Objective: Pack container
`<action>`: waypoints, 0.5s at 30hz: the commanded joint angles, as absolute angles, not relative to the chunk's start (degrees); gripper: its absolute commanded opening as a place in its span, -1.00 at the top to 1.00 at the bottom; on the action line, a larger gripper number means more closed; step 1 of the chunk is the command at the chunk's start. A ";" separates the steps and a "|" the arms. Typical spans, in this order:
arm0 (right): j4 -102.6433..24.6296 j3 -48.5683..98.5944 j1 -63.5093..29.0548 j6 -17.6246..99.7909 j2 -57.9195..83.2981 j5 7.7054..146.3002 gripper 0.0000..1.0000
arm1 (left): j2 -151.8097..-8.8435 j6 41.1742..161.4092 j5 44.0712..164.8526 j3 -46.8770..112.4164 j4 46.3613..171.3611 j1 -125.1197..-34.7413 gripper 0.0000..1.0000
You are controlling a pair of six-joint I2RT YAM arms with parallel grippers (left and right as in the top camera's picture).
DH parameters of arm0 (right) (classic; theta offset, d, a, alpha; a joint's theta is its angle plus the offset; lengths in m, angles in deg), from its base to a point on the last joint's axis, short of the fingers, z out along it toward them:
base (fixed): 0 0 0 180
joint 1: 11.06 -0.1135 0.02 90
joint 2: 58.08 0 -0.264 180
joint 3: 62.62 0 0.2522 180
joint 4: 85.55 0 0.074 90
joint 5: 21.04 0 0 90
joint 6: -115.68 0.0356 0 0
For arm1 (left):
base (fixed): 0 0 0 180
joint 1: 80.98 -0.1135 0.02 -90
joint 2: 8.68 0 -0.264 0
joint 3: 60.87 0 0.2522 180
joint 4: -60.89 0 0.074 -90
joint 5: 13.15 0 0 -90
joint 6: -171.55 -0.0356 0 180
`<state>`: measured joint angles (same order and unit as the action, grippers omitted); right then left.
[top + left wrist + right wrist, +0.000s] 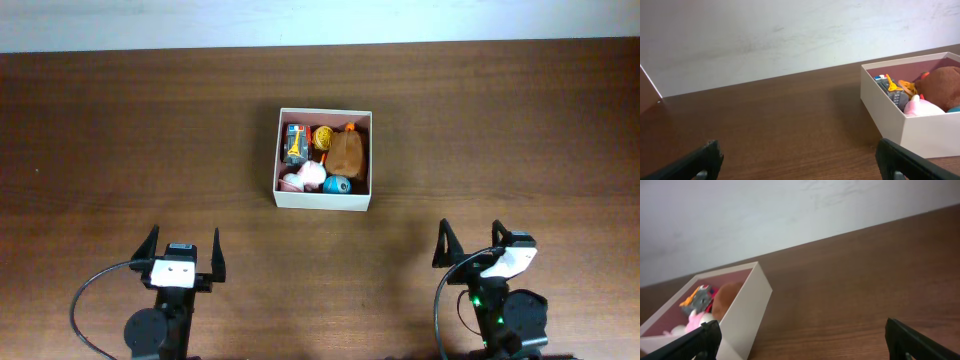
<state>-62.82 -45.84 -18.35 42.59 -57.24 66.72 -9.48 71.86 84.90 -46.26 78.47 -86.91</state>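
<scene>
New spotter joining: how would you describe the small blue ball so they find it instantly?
Go to the cream-white container in the middle of the brown table. Inside, look at the near right corner, beside the pink-and-white toy and in front of the brown plush. The blue ball is the only round blue piece there.

Overhead cam: fixed high above, looks straight down on the table (120, 120), far side at frame top. Left wrist cam: low nr the tabletop, faces fwd toward the wall (765, 30), container (880, 107) close at its right. Right wrist cam: same low fwd look, tilted, container at its left. All 3 views share the container.
</scene>
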 commanded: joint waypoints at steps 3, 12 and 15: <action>-63.04 -46.62 -20.80 38.11 -57.90 66.87 -0.97 | -8.97 71.16 84.51 -46.59 78.58 -86.72 -0.99; -63.04 -46.60 -20.80 38.11 -57.90 67.03 -0.97 | -8.97 71.16 84.48 -46.59 78.58 -86.72 -0.99; -63.04 -46.60 -20.80 38.11 -57.90 67.03 -0.97 | -8.97 71.16 84.48 -46.59 78.58 -86.72 -0.99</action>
<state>-62.82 -45.88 -20.39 38.85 -57.24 66.72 -9.48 71.86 84.90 -46.26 78.47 -86.91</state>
